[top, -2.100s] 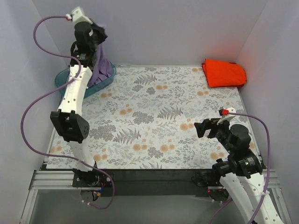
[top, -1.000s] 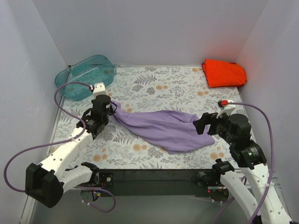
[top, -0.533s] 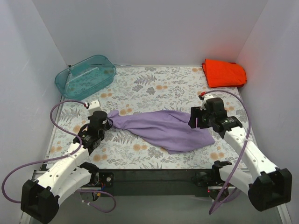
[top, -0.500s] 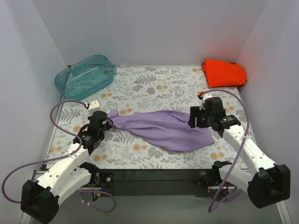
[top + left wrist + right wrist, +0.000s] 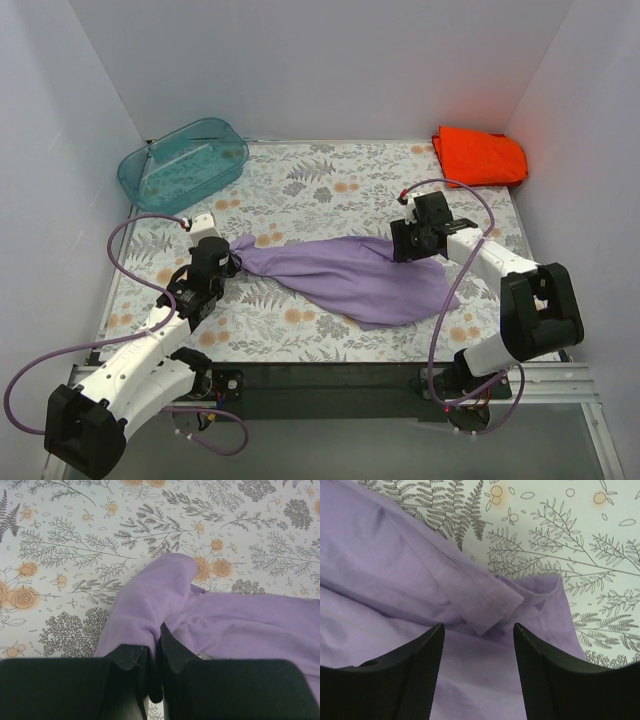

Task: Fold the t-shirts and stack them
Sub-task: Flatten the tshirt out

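Since half a second ago the right gripper has swung inward; it now hangs over the right end of the purple shirt, jaws wide apart and holding nothing, a hemmed edge just beneath. The left gripper is pinched tight on the shirt's left end. The shirt stretches left to right across the flowered table. The orange shirt lies folded far right, the tub far left.
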`<action>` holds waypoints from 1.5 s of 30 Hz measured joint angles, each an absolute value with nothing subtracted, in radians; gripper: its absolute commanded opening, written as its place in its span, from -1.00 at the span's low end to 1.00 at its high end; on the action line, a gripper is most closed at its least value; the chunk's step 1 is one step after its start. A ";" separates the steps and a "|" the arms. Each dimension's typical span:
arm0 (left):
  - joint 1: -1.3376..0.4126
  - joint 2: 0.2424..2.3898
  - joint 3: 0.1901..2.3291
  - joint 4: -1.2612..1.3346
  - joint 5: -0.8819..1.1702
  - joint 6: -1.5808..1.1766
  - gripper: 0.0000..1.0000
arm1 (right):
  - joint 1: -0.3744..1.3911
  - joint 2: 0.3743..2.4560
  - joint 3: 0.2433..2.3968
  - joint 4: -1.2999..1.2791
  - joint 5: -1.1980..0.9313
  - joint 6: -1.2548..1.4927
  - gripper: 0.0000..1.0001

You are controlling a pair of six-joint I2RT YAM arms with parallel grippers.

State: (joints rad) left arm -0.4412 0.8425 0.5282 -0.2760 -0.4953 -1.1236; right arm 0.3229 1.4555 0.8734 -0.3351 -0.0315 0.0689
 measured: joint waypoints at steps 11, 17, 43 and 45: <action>-0.441 0.842 0.528 -0.275 -0.481 -1.115 -0.85 | 0.323 1.610 0.949 -0.279 -0.055 0.043 -0.23; -0.441 0.843 0.528 -0.266 -0.474 -1.115 -0.86 | 0.323 1.645 0.971 -0.279 -0.064 0.044 -0.92; -0.324 1.144 1.443 -0.231 -0.451 -0.895 -0.88 | 0.165 1.137 1.687 -0.392 0.248 -0.088 -0.97; -0.325 1.056 1.444 -0.254 -0.433 -0.893 -0.89 | 0.165 1.047 1.637 -0.397 0.240 -0.092 -0.97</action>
